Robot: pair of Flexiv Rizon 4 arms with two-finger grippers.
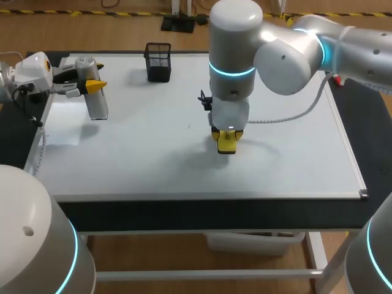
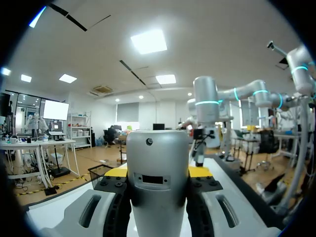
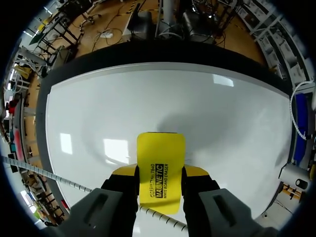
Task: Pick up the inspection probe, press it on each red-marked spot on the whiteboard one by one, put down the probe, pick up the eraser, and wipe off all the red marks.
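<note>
Whiteboard (image 3: 98, 113): white, smooth and glossy; ceiling lights are mirrored in it.
Eraser (image 3: 160, 163): yellow shell, smooth, plastic-looking, slight sheen.
Probe (image 2: 157, 168): silver-grey casing, smooth, satin finish; metal or painted plastic cannot be told.
Holder (image 1: 158, 62): black wire mesh, matt.
Right arm (image 1: 236, 37): pale shell, smooth, glossy.
</note>
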